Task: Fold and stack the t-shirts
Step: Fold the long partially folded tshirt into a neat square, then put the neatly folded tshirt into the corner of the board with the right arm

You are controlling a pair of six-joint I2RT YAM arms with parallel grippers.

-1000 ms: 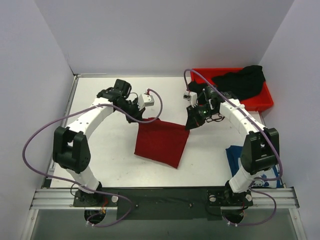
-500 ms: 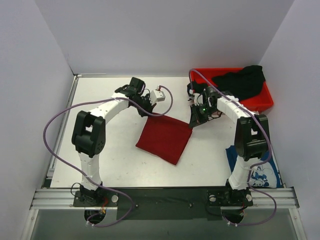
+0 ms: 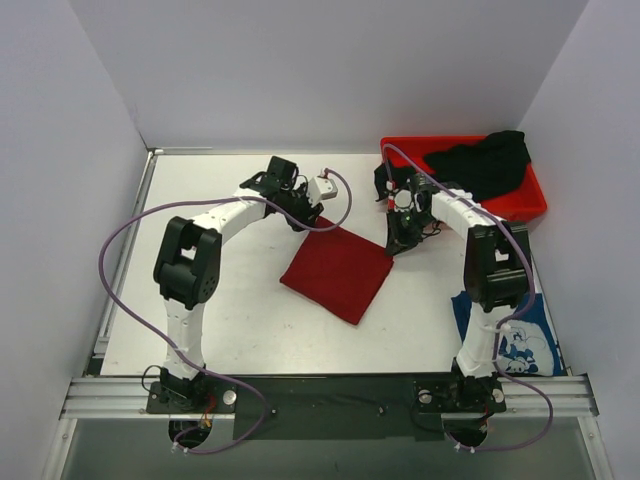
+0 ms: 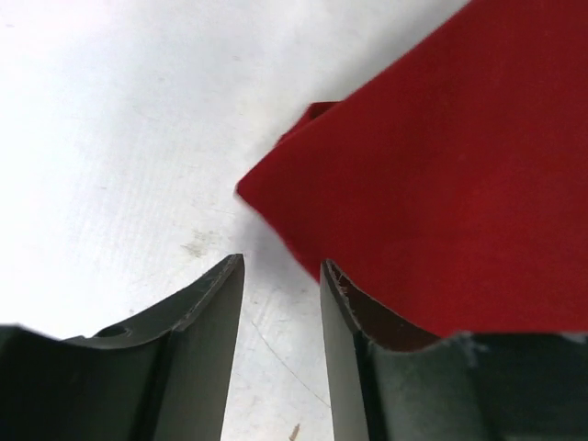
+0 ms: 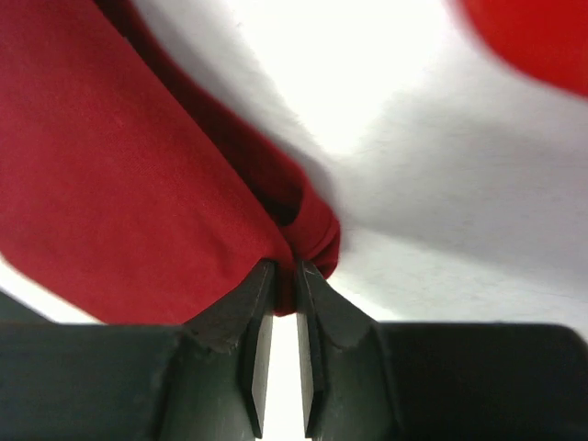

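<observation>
The dark red t-shirt (image 3: 337,272) lies folded into a square on the middle of the table. My right gripper (image 3: 396,243) is at its back right corner, and the right wrist view shows the gripper (image 5: 283,268) shut on a bunched fold of the red cloth (image 5: 138,184). My left gripper (image 3: 311,221) is at the back left corner. In the left wrist view it (image 4: 280,271) is open with bare table between the fingers, and the red corner (image 4: 413,184) lies just ahead and beside the right finger. The black t-shirt (image 3: 485,160) lies in the tray. The blue t-shirt (image 3: 525,340) lies at the front right.
The rigid red tray (image 3: 525,203) stands at the back right, close behind my right gripper. White walls close in the table on three sides. My right arm passes over the left part of the blue t-shirt.
Both grippers have moved toward the back right and the dark red t-shirt has slid with them. The left gripper now stands open just off the shirt's corner.
</observation>
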